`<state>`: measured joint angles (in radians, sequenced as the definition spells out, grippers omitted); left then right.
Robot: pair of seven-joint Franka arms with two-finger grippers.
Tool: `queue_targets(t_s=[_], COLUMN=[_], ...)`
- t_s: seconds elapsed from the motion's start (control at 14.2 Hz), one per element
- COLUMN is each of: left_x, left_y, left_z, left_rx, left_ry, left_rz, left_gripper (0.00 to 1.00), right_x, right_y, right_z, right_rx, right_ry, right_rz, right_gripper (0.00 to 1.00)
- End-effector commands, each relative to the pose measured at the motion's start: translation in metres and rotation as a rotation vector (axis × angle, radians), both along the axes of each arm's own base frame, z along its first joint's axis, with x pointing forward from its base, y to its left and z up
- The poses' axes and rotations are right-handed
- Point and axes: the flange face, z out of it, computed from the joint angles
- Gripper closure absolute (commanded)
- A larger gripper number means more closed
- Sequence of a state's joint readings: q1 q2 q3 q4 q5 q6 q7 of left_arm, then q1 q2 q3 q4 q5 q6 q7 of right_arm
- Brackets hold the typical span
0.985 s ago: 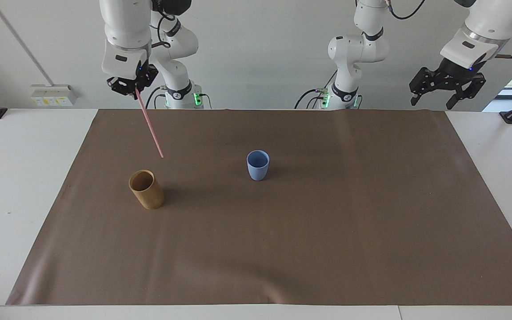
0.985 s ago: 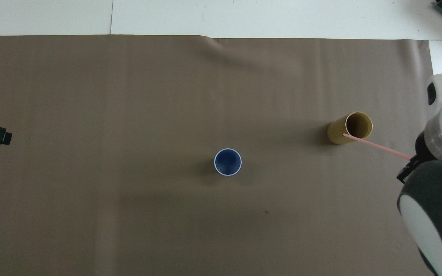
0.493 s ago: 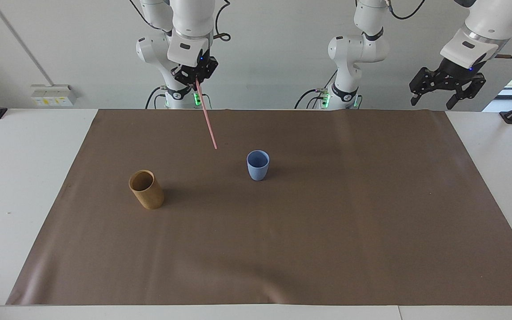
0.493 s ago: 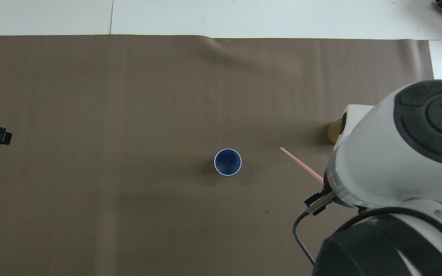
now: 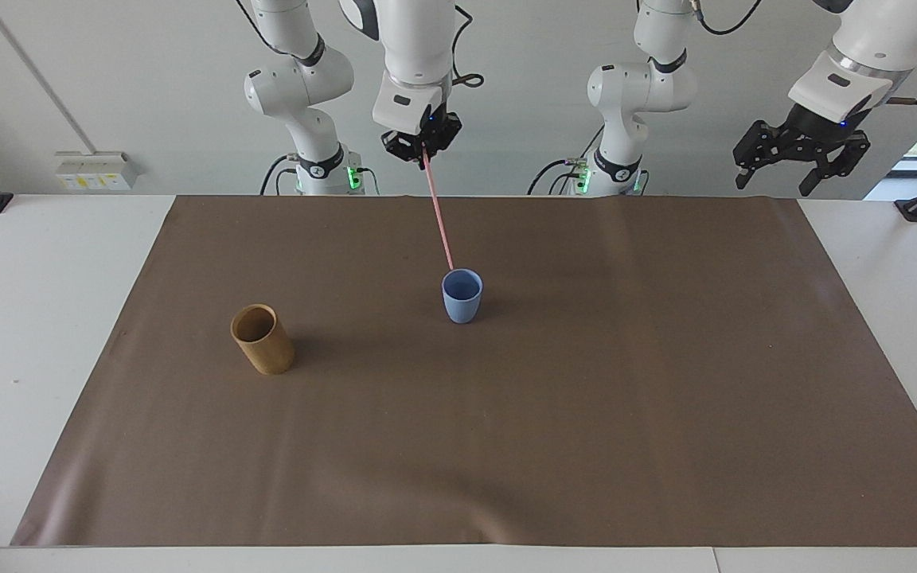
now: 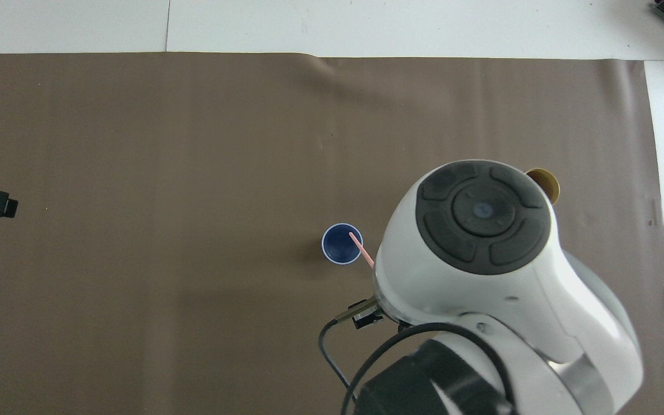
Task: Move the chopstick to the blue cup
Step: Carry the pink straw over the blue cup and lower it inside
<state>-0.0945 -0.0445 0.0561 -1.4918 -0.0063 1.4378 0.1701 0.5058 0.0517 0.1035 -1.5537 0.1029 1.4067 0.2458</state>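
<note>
I've swung the right gripper [image 5: 422,153] from above the right arm's end of the surface, near the tan cup [image 5: 263,340], in toward the middle, so it now hangs over the mat on the robots' side of the blue cup [image 5: 462,295]. The chopstick [image 5: 438,213] came with it in the closed jaws. In the facing view its free tip, which hung over bare mat at about one o'clock from the tan cup a second ago, now sits right at the blue cup's rim; from overhead that tip lies over the cup's mouth at about one o'clock. The right arm's body now covers most of the tan cup in the overhead view.
</note>
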Motion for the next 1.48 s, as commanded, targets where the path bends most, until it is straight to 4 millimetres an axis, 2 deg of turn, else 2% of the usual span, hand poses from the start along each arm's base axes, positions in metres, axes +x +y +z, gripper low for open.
queue_targets(t_s=[0.0,0.21,0.42,0.84,0.91,0.99,1.13,1.34,1.41], left_x=[-0.006,-0.006,-0.006,-0.006,-0.007,-0.006,-0.006,-0.006,-0.006], left_y=[0.004,0.003,0.003,0.004,0.003,0.004,0.003,0.004,0.004], left_z=[0.001,0.001,0.001,0.001,0.001,0.001,0.001,0.001,0.001], left_rx=[0.018,0.018,0.018,0.018,0.018,0.018,0.018,0.018,0.018], left_ry=[0.002,0.002,0.002,0.002,0.004,0.002,0.002,0.002,0.002], left_rz=[-0.006,-0.007,-0.007,-0.006,-0.007,-0.006,-0.007,-0.006,-0.006], left_gripper=[0.00,0.00,0.00,0.00,0.00,0.00,0.00,0.00,0.00], right_x=[-0.006,-0.012,-0.009,-0.005,-0.005,-0.002,-0.003,-0.001,0.000], right_y=[0.022,0.016,0.016,0.018,0.021,0.021,0.021,0.020,0.020], right_z=[-0.029,-0.045,-0.062,-0.078,-0.078,-0.078,-0.078,-0.078,-0.075], right_rx=[-0.010,-0.033,-0.025,-0.016,0.009,0.027,0.026,0.018,0.013], right_ry=[0.031,0.058,0.049,0.040,0.047,0.040,0.040,0.036,0.024], right_rz=[-0.040,-0.043,-0.052,-0.064,-0.076,-0.096,-0.103,-0.103,-0.099], right_gripper=[1.00,1.00,1.00,1.00,0.79,0.50,0.39,0.00,0.00])
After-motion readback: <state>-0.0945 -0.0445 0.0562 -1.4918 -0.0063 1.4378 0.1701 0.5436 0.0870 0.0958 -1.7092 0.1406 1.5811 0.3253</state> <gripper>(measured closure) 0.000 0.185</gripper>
